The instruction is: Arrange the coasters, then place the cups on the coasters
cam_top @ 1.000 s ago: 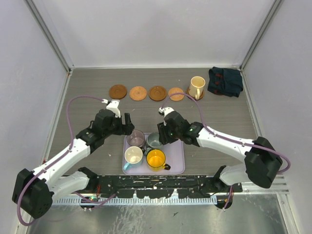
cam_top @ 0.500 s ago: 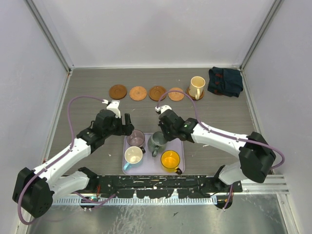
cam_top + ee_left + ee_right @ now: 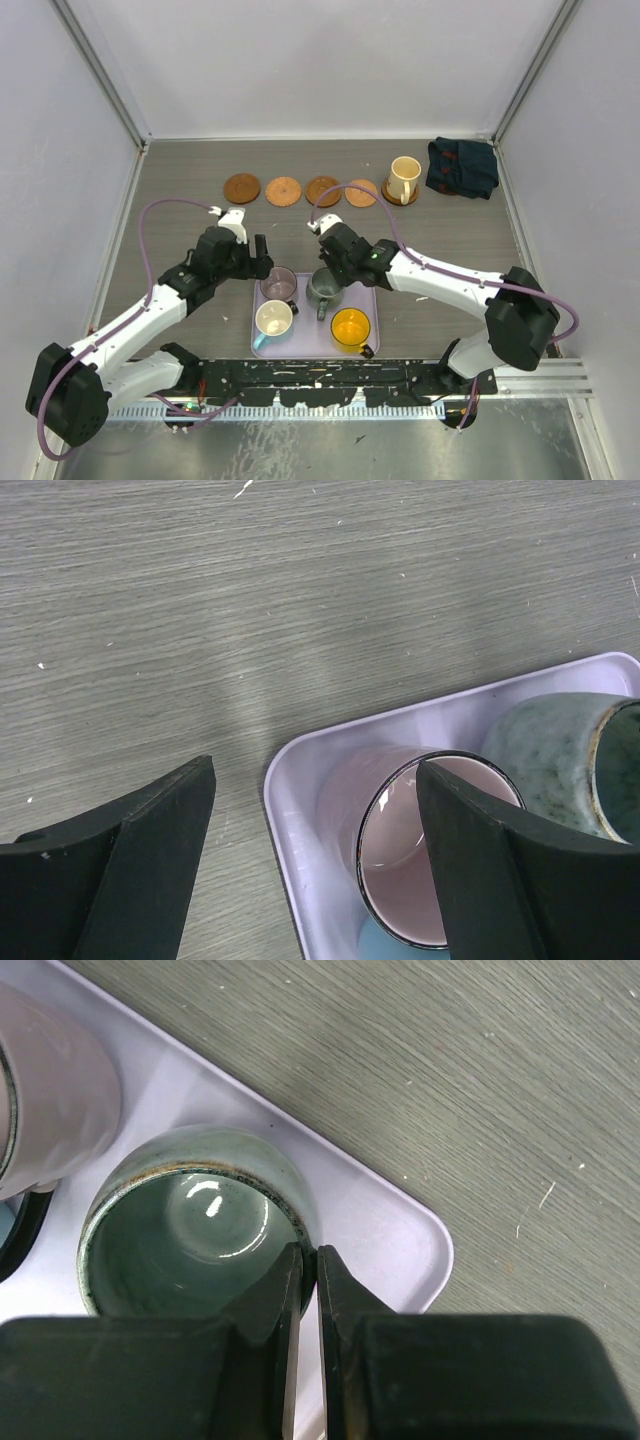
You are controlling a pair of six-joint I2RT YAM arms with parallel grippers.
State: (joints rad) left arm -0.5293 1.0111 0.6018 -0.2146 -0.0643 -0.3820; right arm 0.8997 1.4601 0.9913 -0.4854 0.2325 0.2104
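The right jaws clench the rim of the grey-teal mug (image 3: 190, 1225) over the lavender tray (image 3: 385, 1225), while the left jaws stand released beside the purple-grey mug (image 3: 400, 870).

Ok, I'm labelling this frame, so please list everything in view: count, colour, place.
coasters: five, brown, row at the table's far side
cream mug: one, pale cream, on the rightmost coaster
tray: one, lavender, near edge, centre
purple mug: one, translucent, tray's far left
grey-green mug: one, tray's far side, right of the purple mug
blue-and-cream mug: one, tray's near left
yellow mug: one, tray's near right
cloth: one, dark blue, far right corner
table: one, grey wood grain
left gripper: one, black, open, by the purple mug
right gripper: one, black, shut on the grey-green mug's rim
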